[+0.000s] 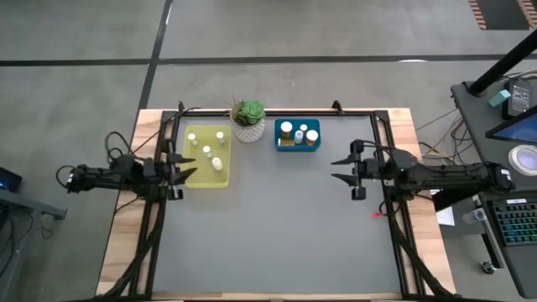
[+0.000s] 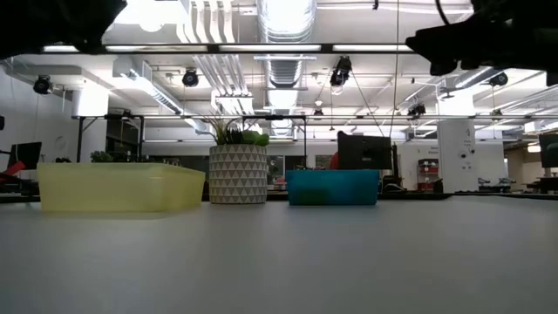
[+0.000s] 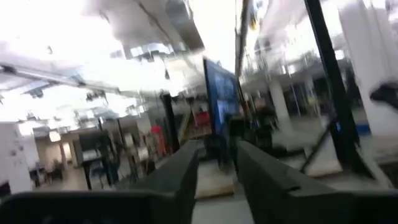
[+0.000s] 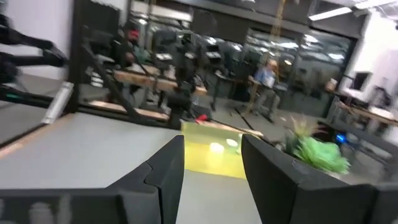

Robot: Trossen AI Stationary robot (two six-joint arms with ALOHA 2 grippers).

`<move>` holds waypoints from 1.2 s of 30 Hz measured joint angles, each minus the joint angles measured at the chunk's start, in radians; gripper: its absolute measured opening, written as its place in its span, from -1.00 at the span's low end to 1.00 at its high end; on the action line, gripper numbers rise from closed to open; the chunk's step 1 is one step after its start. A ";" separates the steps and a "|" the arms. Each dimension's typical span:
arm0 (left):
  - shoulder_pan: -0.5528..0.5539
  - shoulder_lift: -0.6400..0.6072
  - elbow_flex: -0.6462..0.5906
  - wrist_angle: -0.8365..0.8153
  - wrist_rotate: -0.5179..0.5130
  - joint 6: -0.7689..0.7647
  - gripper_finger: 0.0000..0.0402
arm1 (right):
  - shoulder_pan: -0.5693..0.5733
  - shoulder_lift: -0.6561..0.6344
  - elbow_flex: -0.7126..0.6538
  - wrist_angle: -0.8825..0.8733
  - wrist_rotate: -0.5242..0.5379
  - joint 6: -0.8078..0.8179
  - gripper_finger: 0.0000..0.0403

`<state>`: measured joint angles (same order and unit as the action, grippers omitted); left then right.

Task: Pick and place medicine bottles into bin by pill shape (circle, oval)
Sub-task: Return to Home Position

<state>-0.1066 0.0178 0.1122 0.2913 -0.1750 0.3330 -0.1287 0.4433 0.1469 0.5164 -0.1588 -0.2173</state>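
Note:
Several white-capped medicine bottles (image 1: 206, 150) stand in the yellow tray (image 1: 225, 179) at the far left. Amber medicine bottles (image 1: 312, 134) stand in the blue bin (image 1: 285, 147) at the far middle. My left gripper (image 1: 186, 167) hangs at the yellow tray's left rim, open by a narrow gap (image 3: 217, 152) with nothing between the fingers. My right gripper (image 1: 336, 169) hovers over the mat right of the blue bin, open and empty (image 4: 212, 149), pointing toward the table's left. In the low view both trays (image 2: 118, 187) (image 2: 333, 187) rest flat on the table.
A green plant in a white patterned pot (image 1: 248, 122) stands between the yellow tray and the blue bin. The grey mat (image 1: 277, 226) spreads wide toward the near edge. Black frame rails (image 1: 151, 226) run along both table sides. A desk with a keyboard (image 1: 512, 218) stands beyond the right edge.

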 joint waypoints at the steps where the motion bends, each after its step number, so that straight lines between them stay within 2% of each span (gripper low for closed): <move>1: 0.000 0.006 -0.006 -0.027 0.000 0.003 -0.54 | 0.000 -0.023 -0.011 0.000 -0.011 0.000 -0.28; 7: 0.000 0.022 -0.006 -0.106 -0.002 0.021 -0.82 | 0.000 -0.145 -0.092 0.000 -0.033 -0.011 -0.43; 11: 0.000 0.019 -0.023 -0.123 0.011 0.021 -0.93 | 0.000 -0.218 -0.133 0.065 -0.034 -0.017 -0.53; 14: 0.000 0.015 -0.066 -0.106 0.014 0.016 -0.98 | 0.000 -0.256 -0.133 0.057 -0.079 -0.017 -0.60; 16: 0.000 0.011 -0.103 -0.079 0.017 0.013 -0.99 | 0.001 -0.274 -0.133 0.043 -0.095 -0.028 -0.64; 29: 0.000 0.023 -0.104 -0.064 0.018 0.014 -1.00 | -0.002 -0.293 -0.134 0.013 -0.158 0.018 -0.69; 36: 0.000 0.022 -0.104 -0.063 0.018 0.014 -1.00 | -0.002 -0.283 -0.134 0.008 -0.156 0.148 -0.69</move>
<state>-0.1066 0.0395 0.0078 0.2279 -0.1570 0.3466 -0.1310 0.1607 0.0128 0.5240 -0.3145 -0.0697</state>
